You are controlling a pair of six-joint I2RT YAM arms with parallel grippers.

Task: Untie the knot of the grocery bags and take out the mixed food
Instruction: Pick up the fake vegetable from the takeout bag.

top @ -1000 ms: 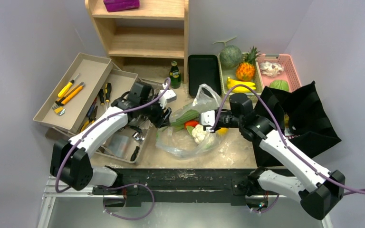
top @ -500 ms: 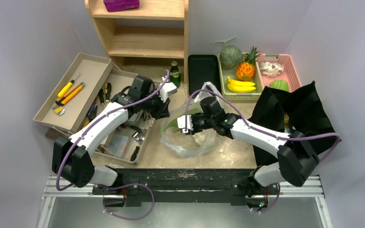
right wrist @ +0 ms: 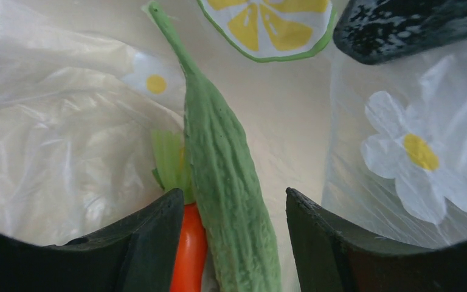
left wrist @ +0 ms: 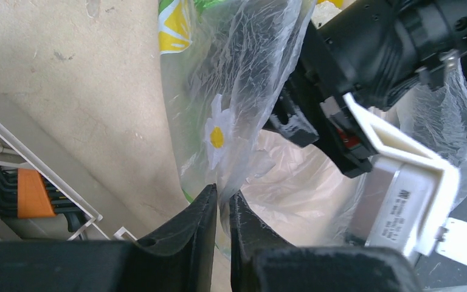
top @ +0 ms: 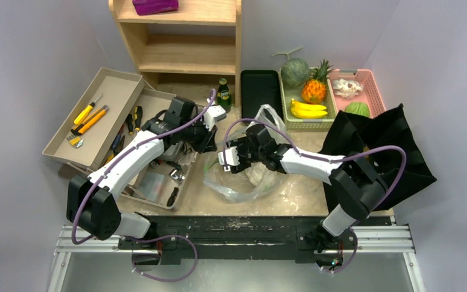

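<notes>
Thin see-through plastic bag (top: pixel 238 185) with daisy and lemon-slice prints lies at frame centre on the table (top: pixel 295 196), rim pulled up at its left side. Inside it, right wrist view: long bumpy green cucumber (right wrist: pixel 225 176) running top to bottom, stem end up, a red pepper (right wrist: pixel 190 258) tucked against its lower left, pale green stalks just above the pepper. Right gripper (right wrist: pixel 234 204) is in the bag mouth, jaws apart, one finger on each side of the cucumber, not closed on it. Right arm folds sharply: base at lower right, elbow right of centre, white forearm lying low and pointing left across the bag. Left gripper (left wrist: pixel 222 196) has its fingers almost together, clamped on a fold of the bag film just below a printed daisy. Left arm runs from lower left diagonally up to centre, wrist bent toward the bag's left rim, close to the right wrist. Black cloth bag (top: pixel 389 146) slumps open at right of frame. Melon (top: pixel 295 72) sits upper right beside a pineapple (top: pixel 314 90). Green bottle (top: pixel 224 95) stands upright at the foot of the wooden shelf (top: pixel 182 61), left of the black tray (top: pixel 260 91). Tool trays (top: pixel 97 115) at upper left.
</notes>
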